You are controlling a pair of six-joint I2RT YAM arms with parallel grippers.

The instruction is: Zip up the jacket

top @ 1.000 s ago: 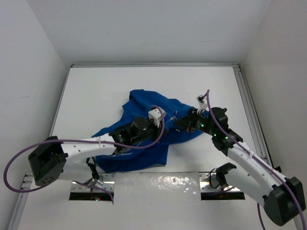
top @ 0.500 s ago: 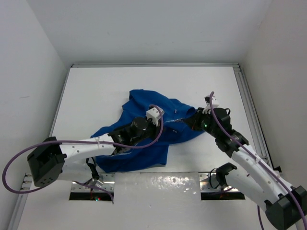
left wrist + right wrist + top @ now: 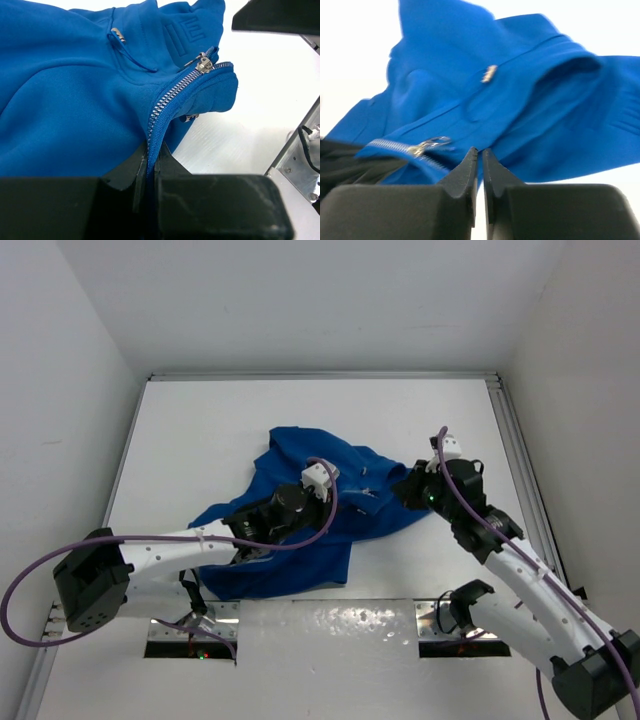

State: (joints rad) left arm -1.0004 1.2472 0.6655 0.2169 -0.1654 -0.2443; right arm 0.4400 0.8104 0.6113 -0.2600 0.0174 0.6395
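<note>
Jacket (image 3: 290, 455) lay crumpled mid-surface (image 3: 200, 430). L pincer (image 3: 150, 165) was clenched on the zipper tape below closed teeth. R pincer (image 3: 480, 160) was clenched, nothing seen btwn its fingers. Slider (image 3: 204, 64) sat near collar. I judged the final pull pending: R must reopen and grasp the slider tab.

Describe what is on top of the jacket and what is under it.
The left gripper reaches over the jacket, shut on its zipper. Around it only table shows; whatever lies underneath is covered.
</note>
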